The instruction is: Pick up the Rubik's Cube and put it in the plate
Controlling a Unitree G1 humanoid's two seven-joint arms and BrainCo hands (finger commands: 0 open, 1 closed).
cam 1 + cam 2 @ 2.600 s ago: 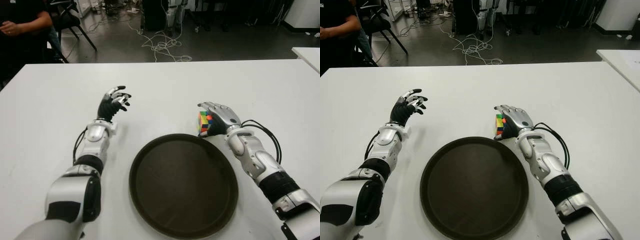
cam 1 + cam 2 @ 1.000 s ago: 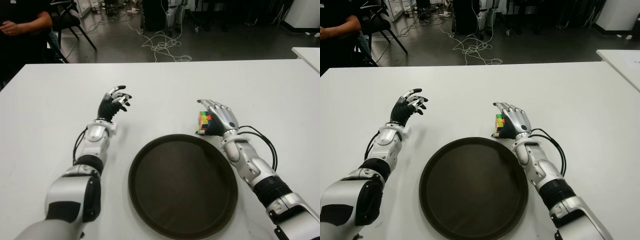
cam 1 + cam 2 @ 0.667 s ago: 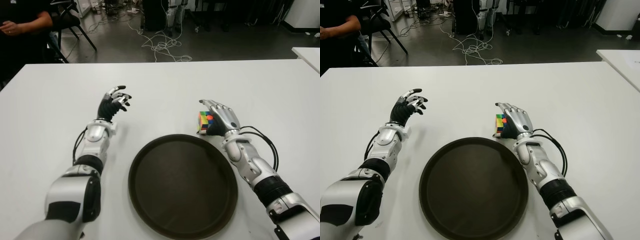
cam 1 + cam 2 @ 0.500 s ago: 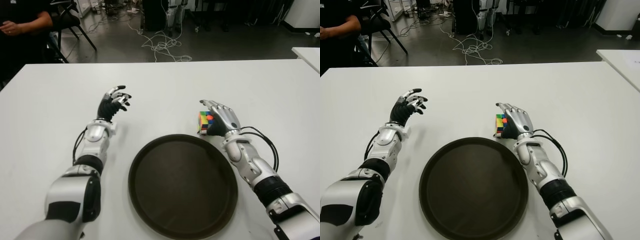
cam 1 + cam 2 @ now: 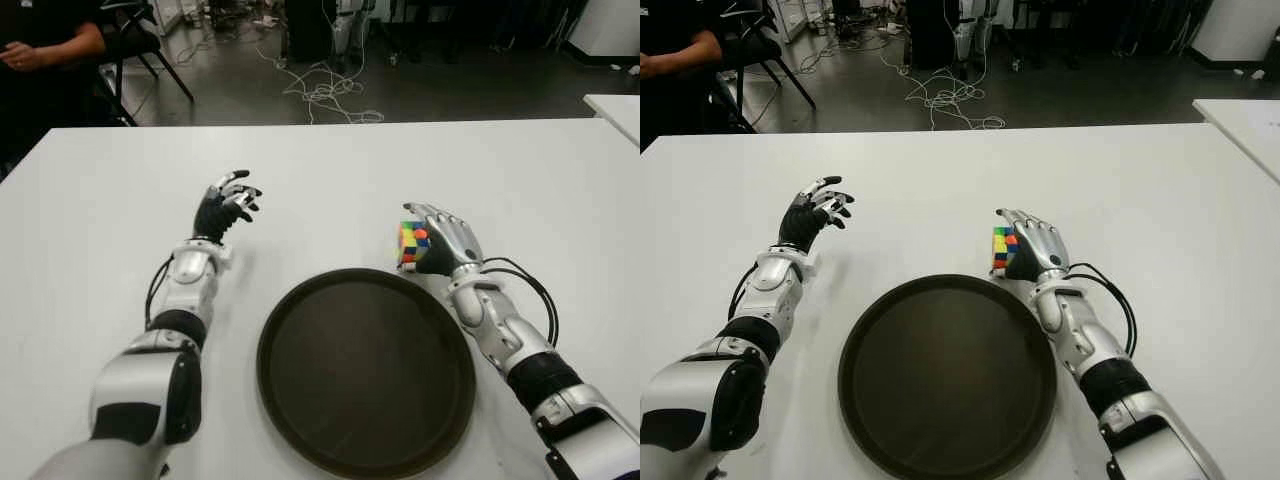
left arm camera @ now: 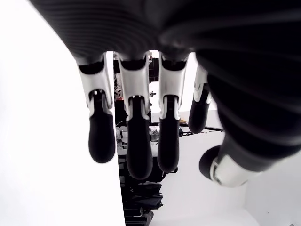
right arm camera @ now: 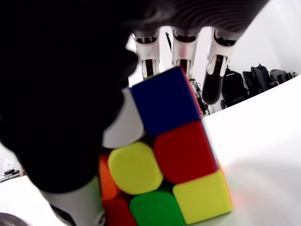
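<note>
Table (image 5: 330,170): white, broad, bearing everything listed below; a dark floor with cables lies beyond its far edge.

Plate (image 5: 366,455): dark, round, shallow-rimmed, nothing in it. It sits in front of me, between my two arms.

Left hand (image 5: 225,205): idle, showing well to the left of the plate, over bare table. My fingers (image 6: 134,139) are loosely spread and hold nothing.

Right hand (image 5: 443,242): at work, just past the plate's far right rim. My fingers arch over the top of the cube and my thumb (image 7: 117,129) presses its near side, so I judge the hold is made or nearly made.

Cube (image 5: 411,243): small, many-coloured, in my right hand's grasp, just beyond the plate's rim and not yet in it. I cannot tell whether it is off the table.

Step in hand: the pick-up, at the closing of the grip. The next move, as I judge it, calls for a firm squeeze, a lift clear of the rim, then a short carry toward me and to my left, over the plate's middle, before letting go.

Views compared: the eye views place cube against plate, of which the right wrist view shows only a sliver. The right wrist view shows my thumb against the cube and my fingertips (image 7: 212,87) past its far edge, which my hand's back hides from above.
</note>
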